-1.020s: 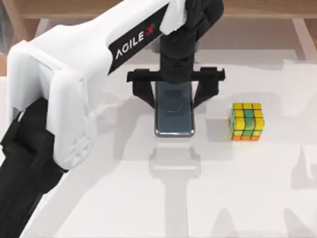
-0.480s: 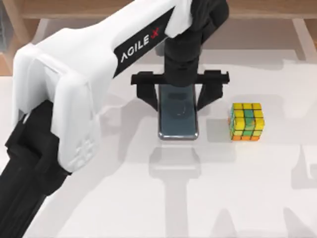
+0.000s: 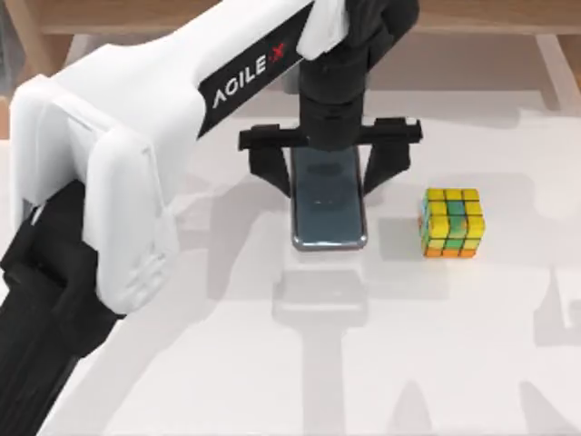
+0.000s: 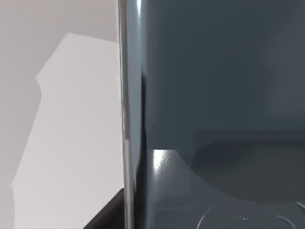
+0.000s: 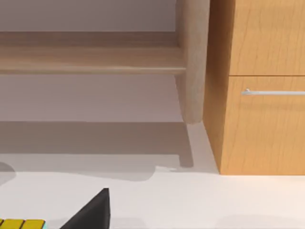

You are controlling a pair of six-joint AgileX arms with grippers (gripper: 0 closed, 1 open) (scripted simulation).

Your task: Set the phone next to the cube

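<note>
white table (image 3: 272, 381) | left pincer (image 3: 329, 173) straddles phone (image 3: 329, 204) | cube (image 3: 451, 222) apart

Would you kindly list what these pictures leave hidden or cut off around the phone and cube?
- Top view: the phone's far end is covered by the left hand, so contact there is unclear.
- Top view: whether the phone rests on the table or is lifted.
- Left wrist view: the phone overruns the picture's edges.
- Right wrist view: the cube is cut off by the edge.

Bare table (image 3: 472, 345) between phone (image 3: 329, 213) and cube (image 3: 451, 222)
</note>
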